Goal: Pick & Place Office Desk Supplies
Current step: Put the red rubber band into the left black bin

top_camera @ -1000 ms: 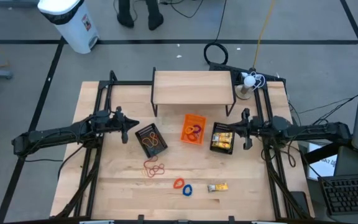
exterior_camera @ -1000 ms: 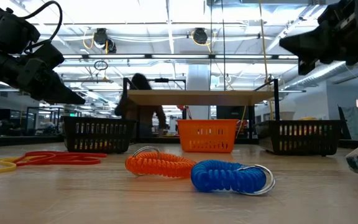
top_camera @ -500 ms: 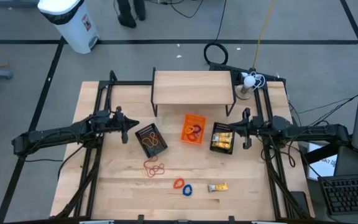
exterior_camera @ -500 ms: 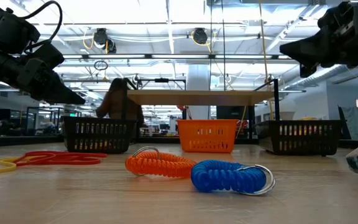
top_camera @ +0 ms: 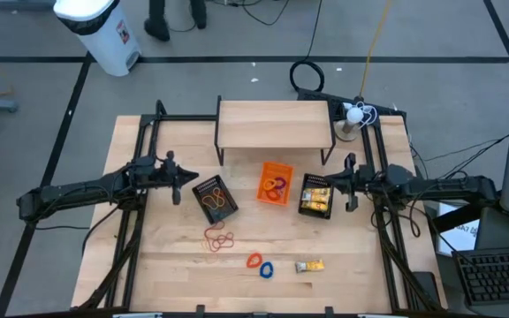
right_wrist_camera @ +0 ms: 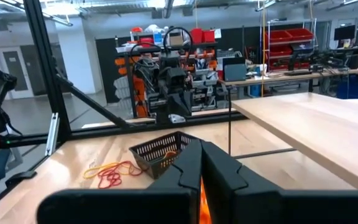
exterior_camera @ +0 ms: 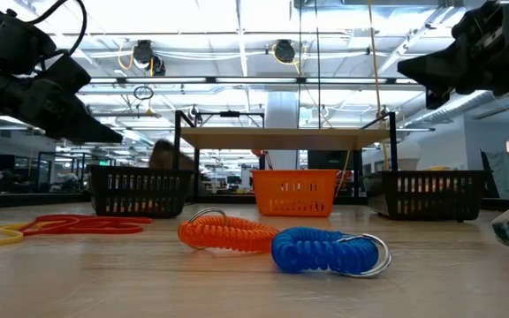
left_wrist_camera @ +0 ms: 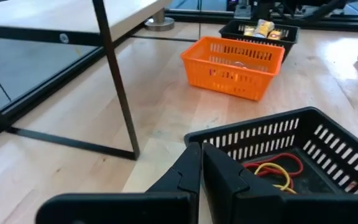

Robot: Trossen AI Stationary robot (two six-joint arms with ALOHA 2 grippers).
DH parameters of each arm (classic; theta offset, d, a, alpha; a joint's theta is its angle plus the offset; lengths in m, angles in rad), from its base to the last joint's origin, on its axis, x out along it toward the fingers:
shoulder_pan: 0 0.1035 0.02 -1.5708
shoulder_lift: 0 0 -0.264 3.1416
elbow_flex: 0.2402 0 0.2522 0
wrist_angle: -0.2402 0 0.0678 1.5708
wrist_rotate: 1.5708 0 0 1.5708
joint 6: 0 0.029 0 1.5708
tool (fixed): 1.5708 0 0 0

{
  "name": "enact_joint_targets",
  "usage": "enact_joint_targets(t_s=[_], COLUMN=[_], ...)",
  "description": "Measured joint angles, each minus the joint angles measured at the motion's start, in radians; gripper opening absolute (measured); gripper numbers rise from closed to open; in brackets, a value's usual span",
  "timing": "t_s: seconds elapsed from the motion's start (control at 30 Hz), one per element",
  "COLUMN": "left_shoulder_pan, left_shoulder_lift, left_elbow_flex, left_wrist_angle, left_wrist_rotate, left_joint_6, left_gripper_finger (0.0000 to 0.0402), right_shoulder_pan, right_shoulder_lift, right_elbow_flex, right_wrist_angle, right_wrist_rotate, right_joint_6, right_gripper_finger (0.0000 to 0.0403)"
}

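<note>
left tool [top_camera: 180, 184] hangs above the counter [top_camera: 175, 265], fingers together, holding nothing, just beside the left mesh bin [top_camera: 215, 198] that already has bands in it. right tool [top_camera: 346, 181] also hangs raised, fingers together and empty, right next to the right mesh bin [top_camera: 315, 196] with packets inside. orange bin [top_camera: 275, 183] sits between the two tools. loose stuff left on the counter, all toward the near edge from both tools: rubber bands [top_camera: 218, 238], orange ring [top_camera: 253, 261] touching blue ring [top_camera: 266, 269], one yellow packet [top_camera: 308, 265] beside them. risks: bands are thin and flat so closed fingers could skid over them or lift a tangle; the rings touch, so grabbing one may drag the other; a low swing could clip a bin wall.
</note>
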Motion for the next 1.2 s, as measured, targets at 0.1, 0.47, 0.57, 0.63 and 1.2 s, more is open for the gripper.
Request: enact_joint_targets(t_s=[0.1, 0.47, 0.57, 0.63, 1.2], left_shoulder_pan=[0.000, -0.111, -0.247, -0.348, -0.921], left_shoulder_lift=[0.000, 0.060, 0.101, 0.145, 0.747], left_elbow_flex=[0.000, 0.026, 0.086, 0.150, 0.378], left_wrist_angle=[-0.013, -0.038, -0.040, -0.067, -0.048], left_wrist_rotate=[-0.029, -0.029, -0.117, -0.177, -0.332], left_joint_6=[-0.011, -0.246, -0.267, -0.278, -0.602], left_gripper_finger=[0.0019, 0.0005, 0.0003, 0.0002, 0.0078], right_shoulder_pan=[0.000, 0.000, 0.000, 0.000, 0.000], right_shoulder_lift=[0.013, 0.055, 0.055, 0.055, 0.056], right_elbow_flex=[0.000, 0.000, 0.000, 0.000, -0.001], right_wrist_angle=[0.000, 0.001, 0.000, 0.000, 0.001], right_wrist_rotate=[0.000, 0.000, 0.000, 0.000, -0.001], right_joint_6=[-0.003, -0.042, -0.052, -0.052, -0.025], right_gripper_finger=[0.0004, 0.0004, 0.0004, 0.0004, 0.0004])
